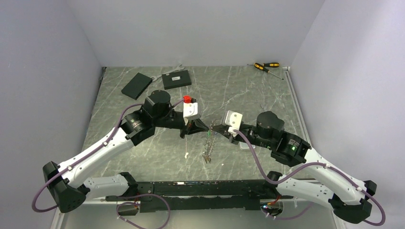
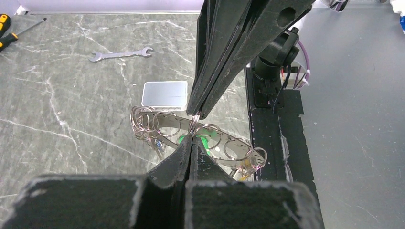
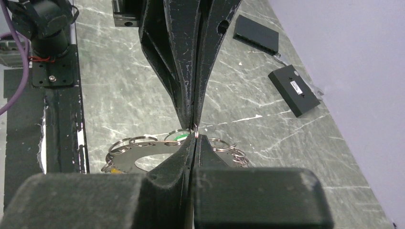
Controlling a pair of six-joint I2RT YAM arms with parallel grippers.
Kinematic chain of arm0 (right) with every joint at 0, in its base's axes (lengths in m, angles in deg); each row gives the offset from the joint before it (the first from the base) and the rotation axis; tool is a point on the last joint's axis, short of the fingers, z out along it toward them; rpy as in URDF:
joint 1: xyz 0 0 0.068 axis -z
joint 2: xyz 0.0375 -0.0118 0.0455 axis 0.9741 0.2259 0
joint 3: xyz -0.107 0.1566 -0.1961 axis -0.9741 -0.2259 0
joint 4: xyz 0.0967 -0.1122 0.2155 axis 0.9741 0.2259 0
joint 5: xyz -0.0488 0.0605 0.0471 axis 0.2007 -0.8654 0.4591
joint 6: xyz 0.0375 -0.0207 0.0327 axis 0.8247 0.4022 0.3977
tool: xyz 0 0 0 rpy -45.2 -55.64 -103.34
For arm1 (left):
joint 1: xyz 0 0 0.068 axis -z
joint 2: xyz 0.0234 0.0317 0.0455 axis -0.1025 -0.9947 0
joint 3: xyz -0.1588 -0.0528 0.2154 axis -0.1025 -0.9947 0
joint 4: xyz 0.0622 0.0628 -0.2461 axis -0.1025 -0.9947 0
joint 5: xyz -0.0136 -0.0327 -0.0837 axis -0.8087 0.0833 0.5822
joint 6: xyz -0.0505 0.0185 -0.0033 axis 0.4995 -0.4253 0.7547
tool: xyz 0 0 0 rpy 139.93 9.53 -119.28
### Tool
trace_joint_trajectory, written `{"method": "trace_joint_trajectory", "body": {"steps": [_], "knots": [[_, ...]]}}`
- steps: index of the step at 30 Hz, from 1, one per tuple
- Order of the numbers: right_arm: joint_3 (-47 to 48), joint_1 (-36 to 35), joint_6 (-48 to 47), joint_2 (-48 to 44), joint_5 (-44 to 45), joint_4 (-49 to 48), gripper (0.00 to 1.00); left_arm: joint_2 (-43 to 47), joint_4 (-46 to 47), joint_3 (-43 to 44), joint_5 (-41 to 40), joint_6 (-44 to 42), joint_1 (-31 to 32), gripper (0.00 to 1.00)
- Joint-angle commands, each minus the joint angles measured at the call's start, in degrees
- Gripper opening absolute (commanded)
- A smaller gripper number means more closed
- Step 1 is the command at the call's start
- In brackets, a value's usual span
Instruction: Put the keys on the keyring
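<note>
Both pinched shut, tip to tip: left gripper (image 2: 192, 140) and right gripper (image 3: 193, 138), on the top edge of the keyring (image 1: 207, 148), which dangles below them. If either tugs sideways, the grip probably slips and it drops, green key (image 2: 206, 139) with it.

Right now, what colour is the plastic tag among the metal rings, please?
Green tag, left wrist view best.

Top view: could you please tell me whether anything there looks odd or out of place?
Yes: a thin strand with a pale tip seems to lie on the table below the left gripper, and I cannot tell what it is. Otherwise the keyring sits beneath it and the right gripper, both shut tip to tip.
</note>
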Motion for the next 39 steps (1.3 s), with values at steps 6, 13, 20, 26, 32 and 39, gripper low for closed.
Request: {"method": "trace_joint_trajectory", "body": {"steps": [6, 13, 20, 26, 32, 39], "knots": [[-0.4, -0.1, 1.9, -2.1, 0.1, -9.3, 0.00, 0.7, 3.3, -1.1, 2.8, 0.5, 0.1, 0.00], [-0.9, -0.1, 2.4, -2.9, 0.5, -11.1, 0.00, 0.5, 3.5, -1.6, 3.2, 0.5, 0.1, 0.00], [-3.2, -0.1, 4.2, -3.5, 1.1, -15.0, 0.00, 0.3, 4.7, -2.0, 4.5, 1.1, 0.1, 0.00], [-4.9, -0.1, 5.6, -4.0, 1.7, -17.6, 0.00, 0.6, 4.8, -2.0, 4.2, 1.2, 0.1, 0.00], [-4.9, -0.1, 5.5, -4.4, 1.9, -16.6, 0.00, 1.2, 0.7, -0.6, 2.1, -1.3, 0.1, 0.18], [-5.5, -0.1, 6.2, -5.1, 0.9, -16.0, 0.00, 4.9, -2.5, -0.1, -1.6, -4.1, 0.1, 0.54]]}}
